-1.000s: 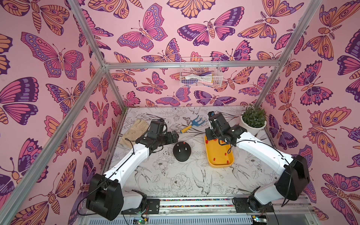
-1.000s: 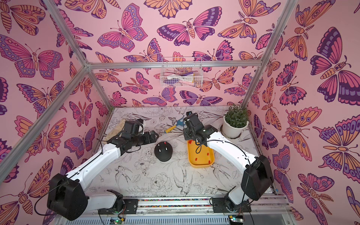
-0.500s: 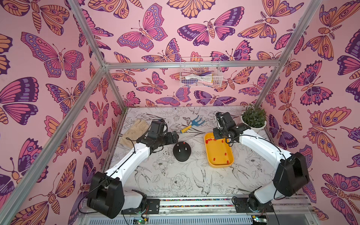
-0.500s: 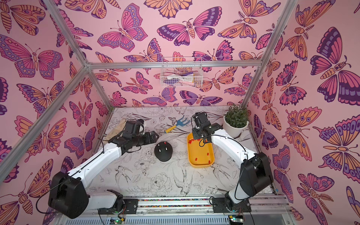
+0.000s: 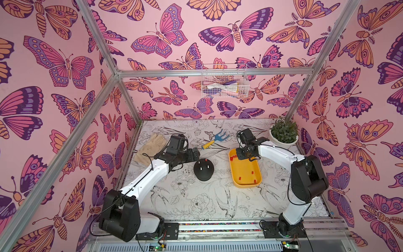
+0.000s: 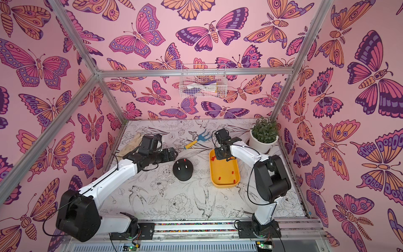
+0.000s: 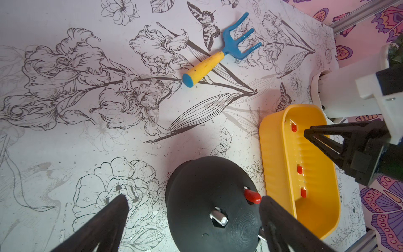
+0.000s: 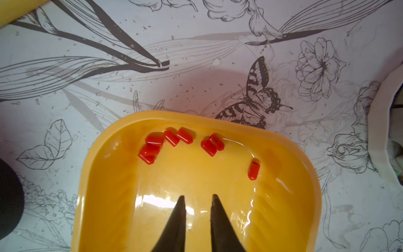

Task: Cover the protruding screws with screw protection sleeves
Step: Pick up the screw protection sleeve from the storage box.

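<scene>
my right gripper [image 8: 198, 196] just swung over yellow plastic tray [image 8: 91, 174], jaws parting, empty, near tiny red rubber sleeves [image 8: 172, 139]: next pick. left gripper [image 7: 193, 197] gapes by black dome [image 7: 196, 179], three silver screws [image 7: 219, 217] bare.

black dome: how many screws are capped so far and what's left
Done: one red sleeve sits on a screw of the black dome. In hand: nothing; the right hand hovers open and empty above the yellow tray holding the loose sleeves. To do: three bare screws.
</scene>
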You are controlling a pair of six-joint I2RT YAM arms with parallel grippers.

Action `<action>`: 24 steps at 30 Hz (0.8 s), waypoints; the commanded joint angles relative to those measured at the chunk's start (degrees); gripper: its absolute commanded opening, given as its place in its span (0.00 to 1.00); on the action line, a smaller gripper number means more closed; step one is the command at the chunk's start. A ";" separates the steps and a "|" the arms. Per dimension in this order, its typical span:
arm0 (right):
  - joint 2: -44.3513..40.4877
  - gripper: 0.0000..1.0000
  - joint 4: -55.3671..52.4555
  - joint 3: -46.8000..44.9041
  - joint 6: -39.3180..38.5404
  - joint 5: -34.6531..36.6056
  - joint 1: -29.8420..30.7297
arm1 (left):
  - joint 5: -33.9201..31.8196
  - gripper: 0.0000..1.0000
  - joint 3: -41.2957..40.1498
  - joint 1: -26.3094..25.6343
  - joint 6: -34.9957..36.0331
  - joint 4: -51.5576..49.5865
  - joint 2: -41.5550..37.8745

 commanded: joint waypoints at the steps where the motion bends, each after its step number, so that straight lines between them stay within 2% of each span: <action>1: 1.38 0.27 -0.46 1.74 -0.95 -0.52 -0.58 | -0.86 0.96 0.19 0.38 1.11 -0.78 0.16; 11: 3.76 0.30 3.19 -0.16 -0.25 -0.69 -1.71 | -0.95 0.96 0.00 0.38 1.11 -0.87 -0.19; 24: 6.37 0.28 8.77 -2.97 2.13 -3.08 -3.18 | -0.65 0.96 0.18 0.38 1.11 -0.86 0.24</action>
